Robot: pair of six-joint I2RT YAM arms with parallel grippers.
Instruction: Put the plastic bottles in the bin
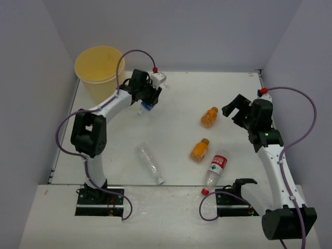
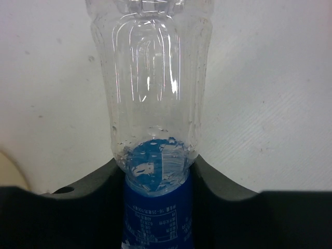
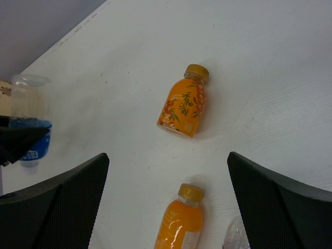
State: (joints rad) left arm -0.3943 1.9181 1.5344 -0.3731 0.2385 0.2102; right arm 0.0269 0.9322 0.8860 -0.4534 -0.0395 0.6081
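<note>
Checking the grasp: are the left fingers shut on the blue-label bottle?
Shut: left wrist view shows both left fingers pressed against the blue-label bottle at its label.

On a white table (image 1: 176,104), a pale-yellow bin (image 1: 96,89) stands at the far-left corner. Four plastic bottles lie on their sides, all to the right of the bin and closer to the front edge. A clear unlabelled bottle (image 1: 150,163) lies diagonally forward of the bin. Two orange bottles (image 1: 209,116) (image 1: 199,150) lie farther right of the bin, apart from each other. A red-white labelled bottle (image 1: 215,170) lies farthest from the bin, by the front edge.
</note>
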